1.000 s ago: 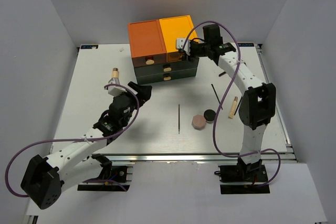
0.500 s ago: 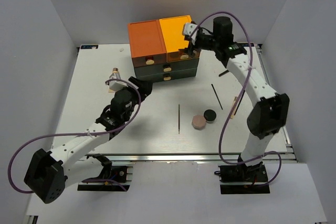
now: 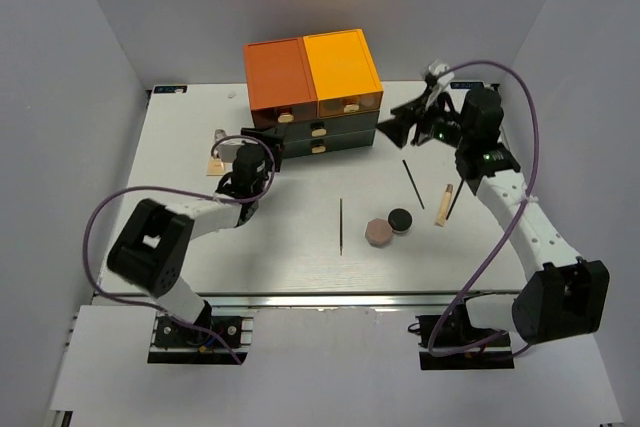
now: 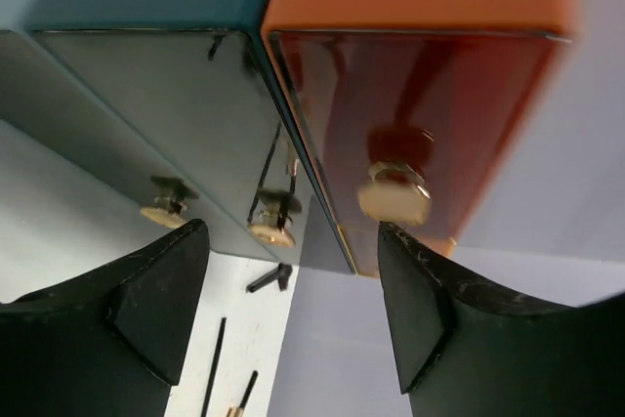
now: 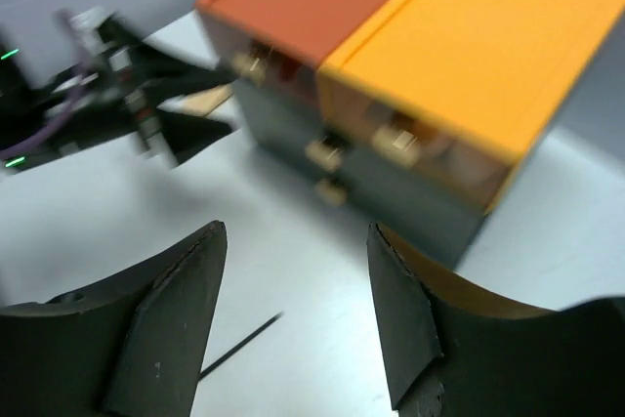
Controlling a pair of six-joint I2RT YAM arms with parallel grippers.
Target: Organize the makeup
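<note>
Overhead, nearest me on the table (image 3: 200,247): the pink puff (image 3: 378,232) touches the small black jar (image 3: 400,219). Neither wrist camera shows these two. Left of them lies a thin black stick (image 3: 341,225), long axis straight near-to-far. Right of the jar is a beige tube (image 3: 443,204), nearly near-to-far, its far end leaning right, with a second black stick (image 3: 455,200) just beside it. A third stick (image 3: 413,183) slants the other way, far end to the left. A second beige tube (image 3: 216,152) lies by my left wrist, partly hidden.

Left gripper (image 4: 290,280): only its wrist view shows the fingers standing apart, nothing between them. An orange drawer's brass knob (image 4: 394,192) sits ahead.

Right gripper (image 5: 293,310): fingers apart, empty, hovering right of the drawer box (image 3: 312,97). Its blurred view takes in the box front and the left gripper.
</note>
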